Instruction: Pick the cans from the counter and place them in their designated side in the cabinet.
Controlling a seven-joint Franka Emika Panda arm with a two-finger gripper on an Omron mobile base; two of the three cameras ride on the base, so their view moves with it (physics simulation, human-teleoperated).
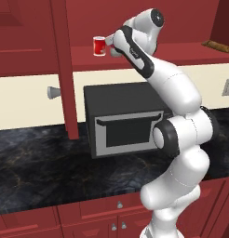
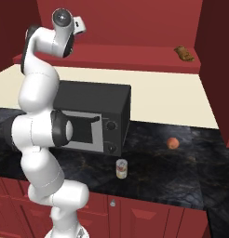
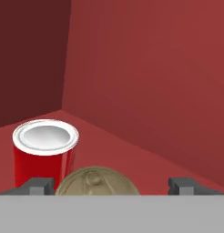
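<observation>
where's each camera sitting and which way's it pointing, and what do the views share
Left base view: behind the arm on its left, facing the microwave, counter and cabinet; the arm reaches up to the shelf, claw by a red can.
Right base view: behind on the right, facing the microwave, a can on the counter and an orange ball; arm at left.
Hand view: on the hand, facing the cabinet's corner; claw tips flank a can top.
The base views share the microwave.
</observation>
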